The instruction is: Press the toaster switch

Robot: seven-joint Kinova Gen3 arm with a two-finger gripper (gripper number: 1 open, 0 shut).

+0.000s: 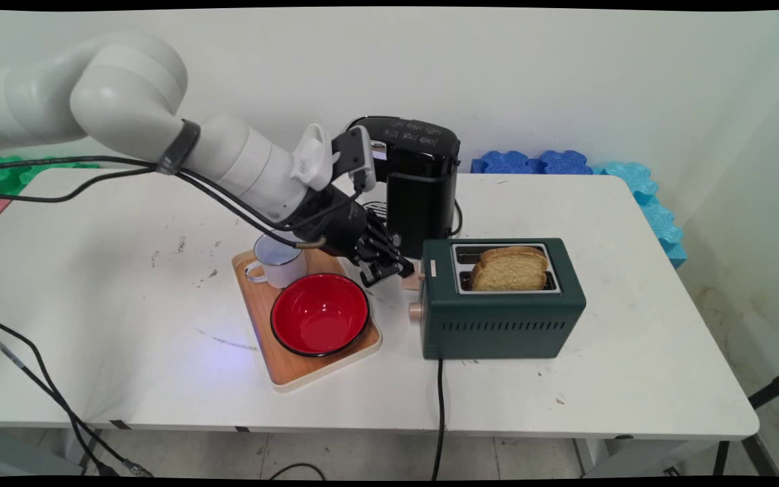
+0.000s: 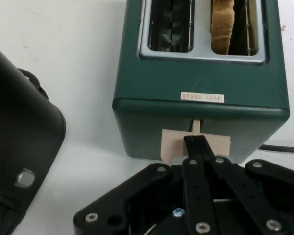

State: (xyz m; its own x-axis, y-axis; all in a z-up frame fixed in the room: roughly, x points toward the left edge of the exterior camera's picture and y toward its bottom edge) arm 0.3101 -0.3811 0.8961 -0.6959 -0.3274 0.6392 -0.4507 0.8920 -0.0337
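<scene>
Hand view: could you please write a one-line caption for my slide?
Gripper, fingers together, resting on the beige lever of a green toaster holding one bread slice.

Glossy red bowl on a wooden tray.

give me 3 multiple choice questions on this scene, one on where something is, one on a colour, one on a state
1. Where does the bowl sit?
A on the wooden tray
B on the toaster
C on the bare table

2. What colour is the toaster?
A red
B dark green
C white

3. How are the toaster's slots filled?
A both empty
B both hold bread
C one holds bread, one is empty

Answers:
1 A, it rests on the tray beside the mug.
2 B, its body is dark green.
3 C, the hand view shows bread in one slot only.
</scene>
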